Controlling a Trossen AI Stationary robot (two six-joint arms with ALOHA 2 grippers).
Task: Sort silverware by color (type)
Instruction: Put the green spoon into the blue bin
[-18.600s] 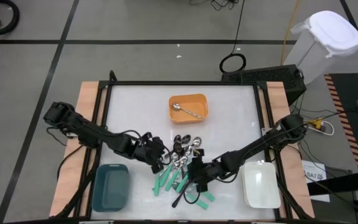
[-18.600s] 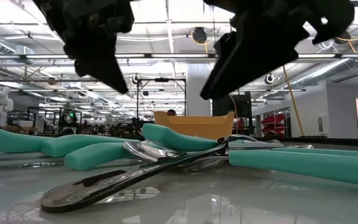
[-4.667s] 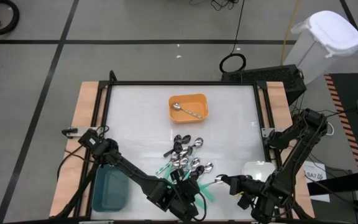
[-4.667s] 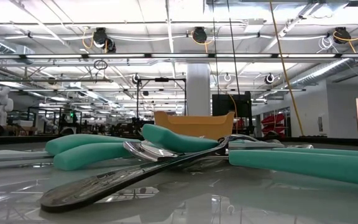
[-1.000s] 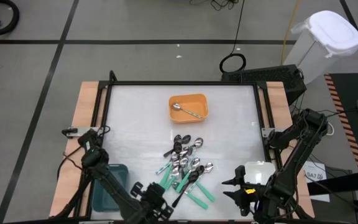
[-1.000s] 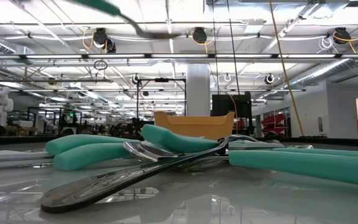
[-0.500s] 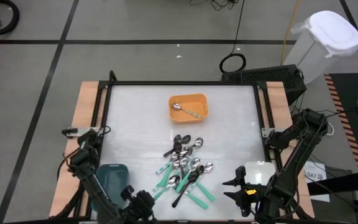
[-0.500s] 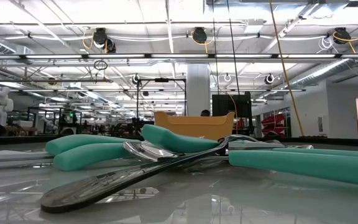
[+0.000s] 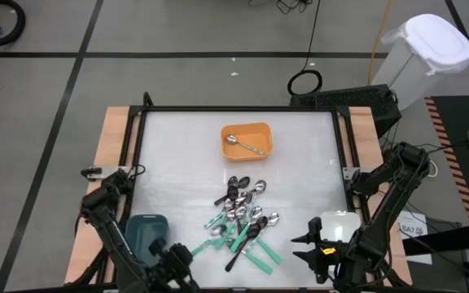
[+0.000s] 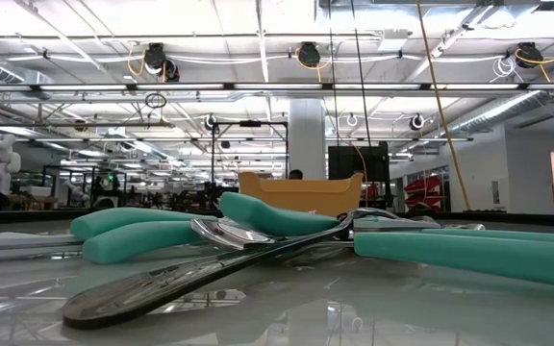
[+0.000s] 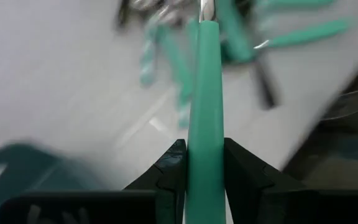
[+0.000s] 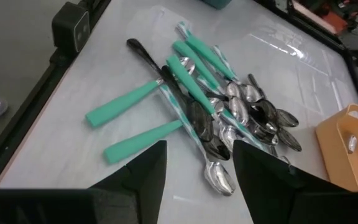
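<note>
The silverware pile [image 9: 243,216], teal-handled, silver and black spoons, lies criss-crossed on the white table near its front middle; it also shows in the right wrist view [image 12: 216,106] and the low view [image 10: 258,231]. My left gripper [image 9: 179,254] is at the front left, next to the teal tray [image 9: 142,232], shut on one teal-handled spoon [image 9: 203,246]. My right gripper [image 9: 306,244] stands open at the front right, beside the white tray [image 9: 340,228], with nothing between its fingers [image 12: 135,180]. One silver spoon lies in the orange tray [image 9: 247,140]. My left gripper pinches the spoon's teal handle [image 11: 204,134] between its two fingers [image 11: 174,168]. The fingers slant down from above, and the handle runs along them. Its metal neck [image 11: 204,7] sticks out past the fingertips toward the pile. The spoon is lifted clear of the table.
The table's black frame and wooden side strips [image 9: 116,138] bound the work area. The far half of the white surface around the orange tray is bare. A white bin [image 9: 426,57] and cables stand on the floor beyond the table's right side.
My left gripper has carried the teal-handled spoon toward the table's left edge, away from the pile and up to the teal tray, rising a little and rolling slightly. The spoon stays pinched and clear of the table.
</note>
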